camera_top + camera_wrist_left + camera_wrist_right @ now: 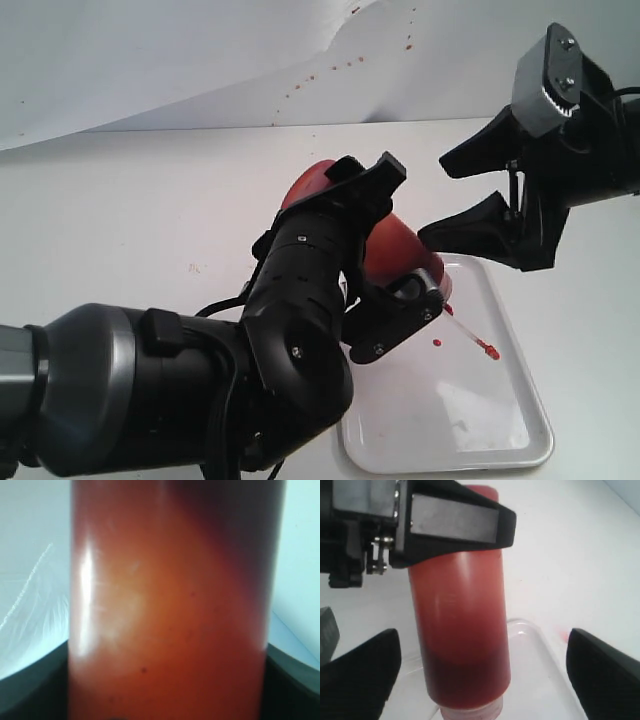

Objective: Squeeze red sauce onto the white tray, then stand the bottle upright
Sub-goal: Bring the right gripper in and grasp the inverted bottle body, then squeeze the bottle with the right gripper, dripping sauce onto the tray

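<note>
My left gripper [395, 245] is shut on the bottle [400, 250] and holds it tilted, nozzle down, over the white tray [500, 440]. In the left wrist view the bottle [170, 610] fills the picture. A small blob of red sauce [437, 343] lies on the tray beside the tether's red cap [488, 349]. My right gripper [435, 198] stands open just right of the bottle, not touching it. In the right wrist view the bottle [462, 630] hangs between its wide-apart fingers [360, 670], with sauce pooled at the nozzle end above the tray [535, 632].
A white paper backdrop with brown-red splatter specks [330, 68] rises behind the white table. A faint pink smudge [563, 634] marks the table beside the tray's rim. My left arm's bulky black body [200, 390] fills the lower left of the exterior view.
</note>
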